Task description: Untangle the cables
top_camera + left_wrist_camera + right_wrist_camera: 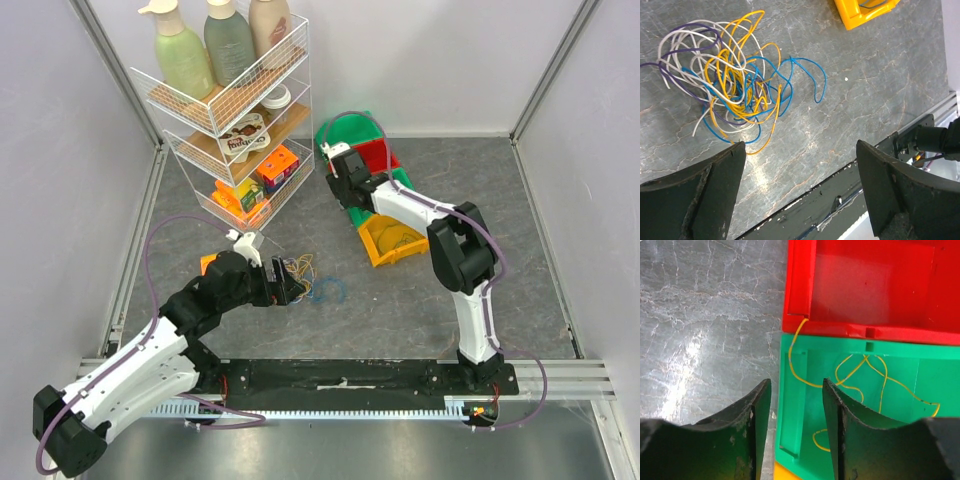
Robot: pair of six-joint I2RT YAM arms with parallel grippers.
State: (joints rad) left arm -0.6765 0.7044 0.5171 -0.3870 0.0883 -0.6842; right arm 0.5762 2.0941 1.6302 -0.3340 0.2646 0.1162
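A tangle of thin cables (735, 85), white, yellow, blue and purple, lies on the grey table; from above the cables (312, 278) sit just right of my left gripper (285, 282). In its wrist view the left gripper (800, 145) is open wide with nothing between its fingers, and the tangle lies just beyond the left fingertip. My right gripper (345, 172) hovers over the bins. The right gripper (796, 385) is open astride the left wall of the green bin (790, 405). A loose yellow cable (860, 371) lies inside that bin and is not gripped.
The red bin (800, 285), behind the green one, looks empty. A yellow bin (390, 242) lies tilted in front of them. A wire shelf rack (230, 110) with bottles and packets stands at the back left. The black base rail (350, 375) runs along the near edge.
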